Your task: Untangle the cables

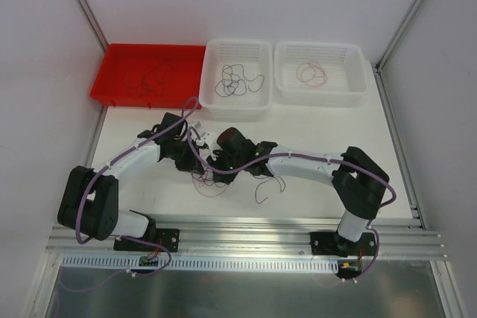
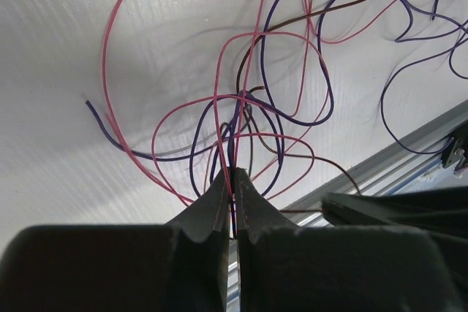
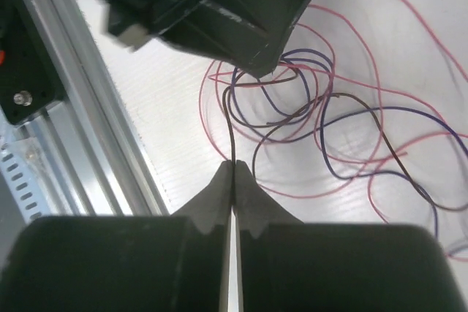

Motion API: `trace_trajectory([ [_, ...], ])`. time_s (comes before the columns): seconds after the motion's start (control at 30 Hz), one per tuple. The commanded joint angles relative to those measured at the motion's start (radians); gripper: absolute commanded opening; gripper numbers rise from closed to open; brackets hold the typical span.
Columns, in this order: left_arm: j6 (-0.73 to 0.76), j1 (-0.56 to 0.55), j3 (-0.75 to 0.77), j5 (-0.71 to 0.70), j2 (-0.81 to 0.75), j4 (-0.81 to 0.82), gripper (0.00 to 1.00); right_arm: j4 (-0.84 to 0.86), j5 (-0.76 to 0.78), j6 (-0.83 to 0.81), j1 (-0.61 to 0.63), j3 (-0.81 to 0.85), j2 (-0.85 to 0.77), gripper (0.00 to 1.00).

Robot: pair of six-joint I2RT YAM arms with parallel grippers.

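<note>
Pink-red, purple and dark brown cables point(image 2: 252, 111) lie in a loose tangle on the white table point(image 1: 320, 128), near its front edge and just beyond the aluminium rail point(image 3: 95, 144), between the two arms. The left pincer point(image 2: 234, 178) has its jaws pressed together on a small bundle of pink and purple strands, which fan out from the tips into overlapping loops above the table. The right pincer point(image 3: 232, 166) is also closed, nipping a single dark brown strand point(image 3: 228, 118) that runs up from its tips into the same knot of loops. In the right wrist view the left pincer's black fingers hang just above that knot, close to the right pincer. A purple strand point(image 1: 272, 188) from the tangle curls on the table to its right. Along the far edge of the table stand three containers side by side: a red tray point(image 1: 119, 94) with dark strands in it, a middle white basket point(image 1: 237, 113) with black strands, and a right white basket point(image 1: 320, 96) with red strands.
</note>
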Motion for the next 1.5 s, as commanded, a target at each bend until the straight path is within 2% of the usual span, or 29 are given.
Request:
trace_trajectory([
  [0.0, 0.009, -0.009, 0.027, -0.028, -0.004, -0.007, 0.00, -0.010, 0.033, -0.030, 0.004, -0.009, -0.190, 0.01],
  [0.37, 0.009, -0.009, 0.032, -0.106, -0.004, -0.032, 0.00, -0.178, 0.137, -0.048, -0.060, -0.012, -0.615, 0.01],
  [0.83, 0.010, -0.009, 0.030, -0.168, 0.004, -0.055, 0.00, -0.198, 0.553, 0.048, -0.102, -0.035, -1.135, 0.01],
  [1.0, 0.007, -0.009, 0.038, -0.229, 0.013, -0.076, 0.00, -0.237, 0.700, 0.065, -0.102, -0.027, -1.246, 0.01],
  [1.27, 0.002, -0.008, 0.046, -0.347, -0.018, -0.099, 0.00, -0.339, 0.763, 0.071, -0.102, -0.003, -1.268, 0.01],
  [1.3, 0.002, -0.008, 0.044, -0.352, -0.025, -0.098, 0.02, -0.349, 0.766, 0.071, -0.102, 0.000, -1.258, 0.01],
  [1.43, 0.013, -0.009, 0.033, -0.358, -0.082, -0.085, 0.39, -0.401, 0.759, 0.078, -0.102, 0.020, -1.203, 0.01],
  [1.47, 0.016, -0.009, 0.030, -0.356, -0.096, -0.073, 0.44, -0.408, 0.753, 0.079, -0.103, 0.019, -1.192, 0.01],
])
